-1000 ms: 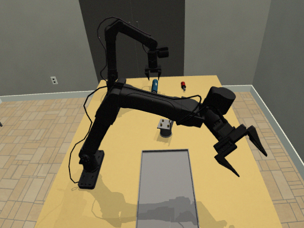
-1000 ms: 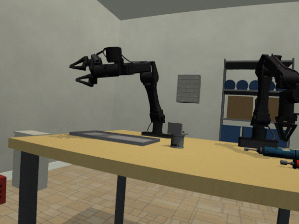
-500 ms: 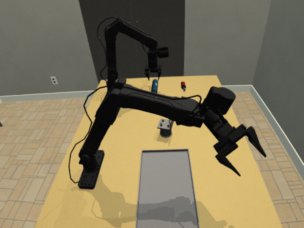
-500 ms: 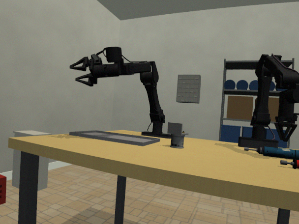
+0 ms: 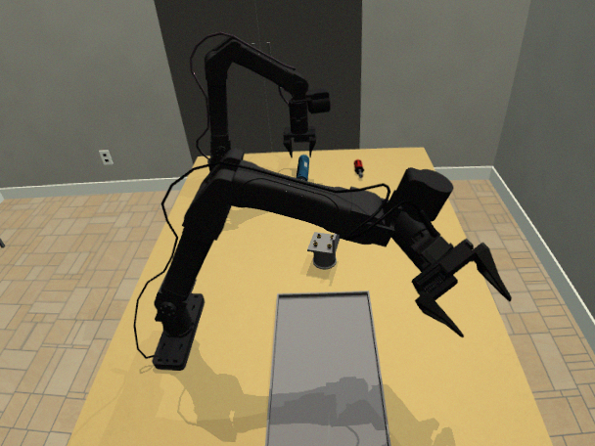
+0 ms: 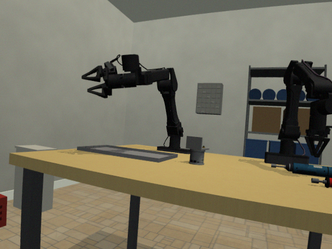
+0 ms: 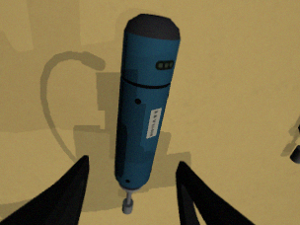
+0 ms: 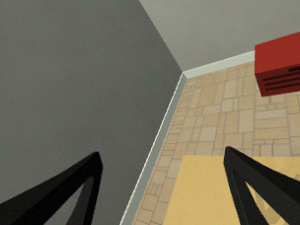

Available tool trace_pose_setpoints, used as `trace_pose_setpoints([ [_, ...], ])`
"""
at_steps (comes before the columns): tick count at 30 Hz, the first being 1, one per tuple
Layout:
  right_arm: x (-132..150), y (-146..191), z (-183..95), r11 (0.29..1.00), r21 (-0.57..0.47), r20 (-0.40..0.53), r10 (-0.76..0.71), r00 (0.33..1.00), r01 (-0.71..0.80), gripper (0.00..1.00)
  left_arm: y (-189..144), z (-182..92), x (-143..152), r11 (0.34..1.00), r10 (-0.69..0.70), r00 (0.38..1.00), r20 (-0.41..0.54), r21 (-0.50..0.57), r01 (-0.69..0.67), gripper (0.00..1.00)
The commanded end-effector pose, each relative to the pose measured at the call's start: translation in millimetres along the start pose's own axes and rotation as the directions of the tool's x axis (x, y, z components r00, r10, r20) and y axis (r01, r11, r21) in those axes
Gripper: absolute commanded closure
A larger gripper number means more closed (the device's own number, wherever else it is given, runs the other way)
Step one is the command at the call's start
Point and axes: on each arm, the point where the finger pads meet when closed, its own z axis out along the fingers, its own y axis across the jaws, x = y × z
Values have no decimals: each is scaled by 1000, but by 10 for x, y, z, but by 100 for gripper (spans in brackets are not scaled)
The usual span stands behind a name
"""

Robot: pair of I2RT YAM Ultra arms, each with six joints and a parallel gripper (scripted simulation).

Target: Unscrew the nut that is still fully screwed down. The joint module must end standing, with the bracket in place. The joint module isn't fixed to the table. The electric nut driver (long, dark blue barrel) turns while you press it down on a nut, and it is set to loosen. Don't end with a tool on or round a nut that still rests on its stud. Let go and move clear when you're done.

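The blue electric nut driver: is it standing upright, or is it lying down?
Lying down: the nut driver has its long side along the table.

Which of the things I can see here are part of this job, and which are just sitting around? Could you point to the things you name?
For the job:
- blue nut driver [image 5: 303, 167] [image 6: 311, 169] [image 7: 143, 109]
- joint module [image 5: 324, 259] [image 6: 196, 157]
- bracket with nuts on it [image 5: 321, 248] [image 6: 194, 142]

Apparently just around:
- red-handled tool [image 5: 358, 164] [image 6: 330, 182]
- grey tray [image 5: 323, 342] [image 6: 168, 158]
- shelf rack [image 6: 248, 109]
- wall cabinet [image 6: 209, 99]
- red box [image 6: 2, 210] [image 8: 278, 66]
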Motion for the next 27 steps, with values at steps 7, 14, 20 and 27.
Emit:
trace_pose_setpoints([
  [7,297,312,-880,987,-145,-61,-78,995,69,14,-85,-134,6,999,-1,1000,6,34,1,35],
  [14,366,315,-1043,981,-173,-73,-100,992,86,14,-85,-134,6,999,-1,1000,6,34,1,35],
  [20,573,327,-1531,957,-255,-104,-167,981,136,14,-85,-134,6,999,-1,1000,6,34,1,35],
  [27,594,376,-1779,944,-298,-113,-185,976,144,14,-85,-134,6,999,-1,1000,6,34,1,35],
])
